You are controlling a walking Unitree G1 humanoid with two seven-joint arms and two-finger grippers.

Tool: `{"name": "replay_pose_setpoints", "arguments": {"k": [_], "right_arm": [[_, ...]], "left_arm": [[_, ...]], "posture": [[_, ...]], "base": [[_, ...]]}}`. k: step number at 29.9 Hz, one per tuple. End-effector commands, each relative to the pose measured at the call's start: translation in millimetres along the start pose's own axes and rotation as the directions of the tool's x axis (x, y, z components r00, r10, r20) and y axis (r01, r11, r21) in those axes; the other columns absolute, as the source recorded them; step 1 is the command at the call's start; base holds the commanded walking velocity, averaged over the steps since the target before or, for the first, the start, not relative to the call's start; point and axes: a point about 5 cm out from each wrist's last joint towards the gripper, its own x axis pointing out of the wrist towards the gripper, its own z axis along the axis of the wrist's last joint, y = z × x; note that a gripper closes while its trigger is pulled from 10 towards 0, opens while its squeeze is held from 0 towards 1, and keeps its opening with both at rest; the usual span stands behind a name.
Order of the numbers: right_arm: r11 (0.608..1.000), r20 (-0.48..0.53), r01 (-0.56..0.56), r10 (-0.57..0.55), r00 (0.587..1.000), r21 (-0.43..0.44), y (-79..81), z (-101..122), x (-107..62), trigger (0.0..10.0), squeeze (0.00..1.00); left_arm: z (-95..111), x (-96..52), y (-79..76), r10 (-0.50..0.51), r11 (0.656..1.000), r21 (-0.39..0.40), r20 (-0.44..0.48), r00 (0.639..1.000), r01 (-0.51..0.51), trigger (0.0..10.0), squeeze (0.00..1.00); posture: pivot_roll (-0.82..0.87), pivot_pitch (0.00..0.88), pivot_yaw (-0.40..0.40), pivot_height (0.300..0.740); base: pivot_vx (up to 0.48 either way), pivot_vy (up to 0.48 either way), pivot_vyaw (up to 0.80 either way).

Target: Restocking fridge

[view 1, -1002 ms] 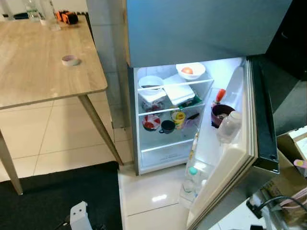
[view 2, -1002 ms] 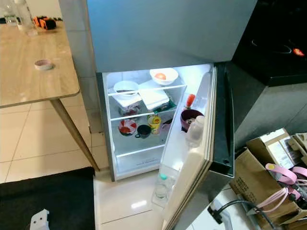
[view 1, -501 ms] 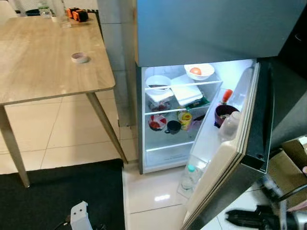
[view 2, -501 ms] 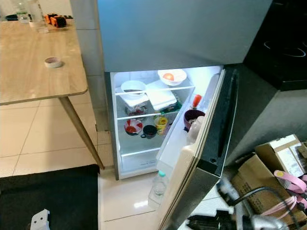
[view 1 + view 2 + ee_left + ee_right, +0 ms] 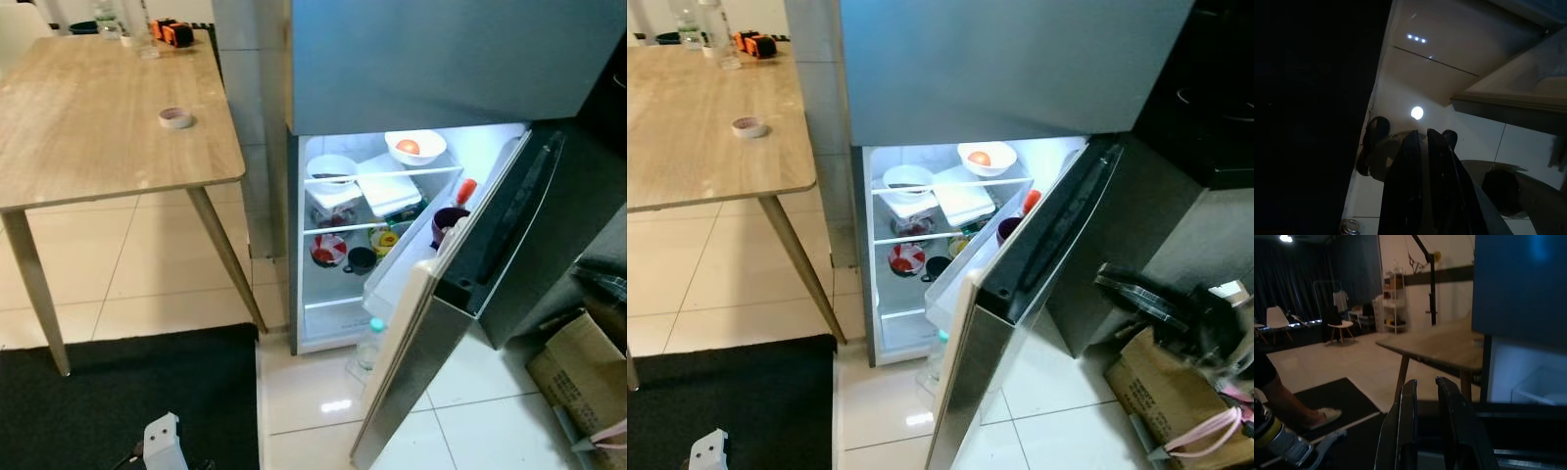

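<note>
Watch the fridge door [image 5: 431, 323], half-swung at your 1 o'clock with the lit shelves [image 5: 377, 176] behind it: its rack bottle [image 5: 370, 338] could jolt loose if slammed, both grippers' jaws nearly pressed together, the right gripper [image 5: 1422, 396] raised, the left gripper [image 5: 1422, 147] hanging floorward.

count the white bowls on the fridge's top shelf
1: a white bowl holding something orange at the back right. Others may be hidden behind the door.
</note>
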Motion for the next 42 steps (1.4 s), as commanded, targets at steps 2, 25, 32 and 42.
{"name": "replay_pose_setpoints", "arguments": {"k": [2, 25, 32, 42], "right_arm": [[0.992, 0.021, 0.032, -0.030, 0.999, -0.124, -3.9, 19, 19.9, 10.0, 0.00], [0.865, -0.765, -0.293, -0.148, 0.627, -0.408, -14.6, -25, 130.4, 10.0, 0.00], [0.878, -0.884, -0.363, -0.129, 0.448, -0.312, -9.8, -40, 112.7, 10.0, 0.00], [0.893, -0.943, -0.308, -0.285, 0.174, -0.327, -27.8, -24, 59.8, 10.0, 0.00]], "left_arm": [[-9, 1.0, -4.7, -0.007, 1.000, -0.009, -0.029, 1.000, 0.006, 10.0, 0.00], [-13, 4.3, -14.8, -0.031, 0.999, -0.014, -0.031, 0.999, 0.030, 10.0, 0.00], [-15, 4.7, -16.6, -0.033, 0.999, -0.018, -0.035, 0.999, 0.032, 10.0, 0.00], [-16, 4.2, -15.8, -0.030, 0.999, -0.012, -0.039, 0.999, 0.030, 10.0, 0.00]], "posture": [[-0.09, 0.000, -0.046, 0.740], [-0.08, 0.000, -0.073, 0.740], [-0.08, 0.000, -0.077, 0.740], [-0.08, 0.000, -0.076, 0.740]], "base": [[0.000, 0.000, 0.00], [0.000, 0.000, 0.00], [0.000, 0.000, 0.00], [0.000, 0.000, 0.00]]}}
